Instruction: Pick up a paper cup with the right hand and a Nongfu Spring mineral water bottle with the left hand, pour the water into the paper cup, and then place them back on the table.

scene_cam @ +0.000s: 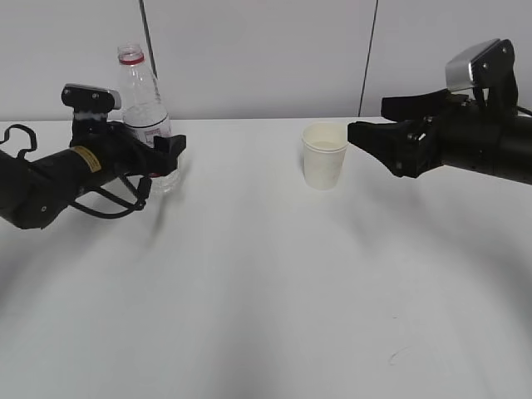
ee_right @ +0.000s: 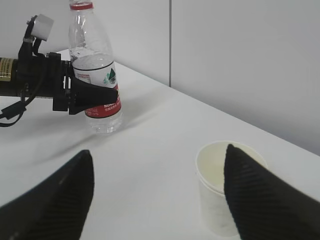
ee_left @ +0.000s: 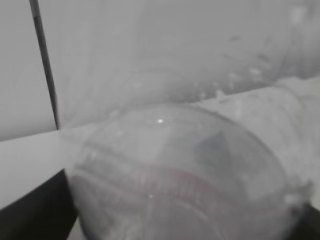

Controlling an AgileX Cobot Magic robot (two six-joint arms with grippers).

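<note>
risk: capless clear plastic bottle (scene_cam: 146,116) at 10 o'clock may tip; left gripper (scene_cam: 166,148) jaws flank it, closure unclear | cream paper cup (scene_cam: 324,156) could be knocked; right gripper (ee_right: 155,195) jaws wide, cup beyond the fingertips

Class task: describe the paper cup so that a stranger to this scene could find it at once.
Start at the white table and look right of centre, just ahead of the right pincer. The cup is short, cream, open-topped and opaque, unlike the tall clear bottle at the left.
</note>
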